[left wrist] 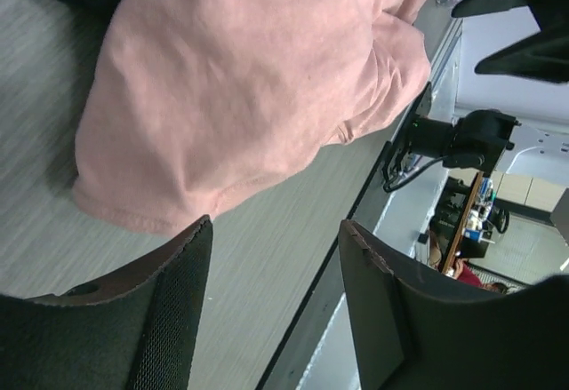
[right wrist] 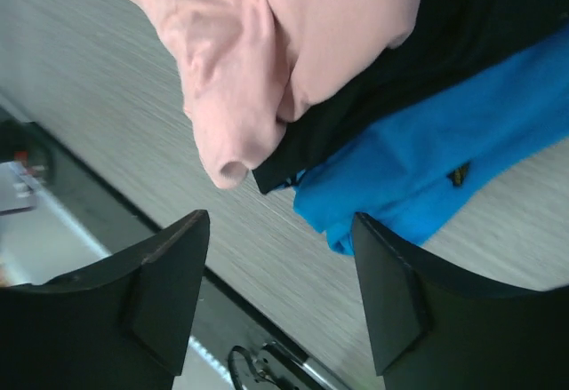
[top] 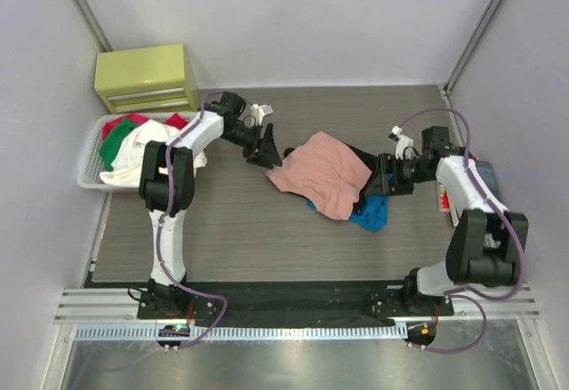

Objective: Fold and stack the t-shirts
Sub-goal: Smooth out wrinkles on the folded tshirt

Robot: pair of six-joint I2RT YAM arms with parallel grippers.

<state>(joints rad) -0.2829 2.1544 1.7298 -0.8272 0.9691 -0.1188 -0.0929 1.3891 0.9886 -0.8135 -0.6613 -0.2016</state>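
Both arms are stretched low over the table (top: 249, 221) toward its middle; the left gripper (top: 267, 149) is held just left of the pink t-shirt (top: 322, 173), the right gripper (top: 384, 176) just right. Both jaws are parted, nothing grasped. The pink t-shirt is crumpled over a black t-shirt (right wrist: 480, 35) and blue cloth (right wrist: 427, 168)

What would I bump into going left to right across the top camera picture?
Laundry basket → left gripper → salmon-pink t-shirt → right gripper.
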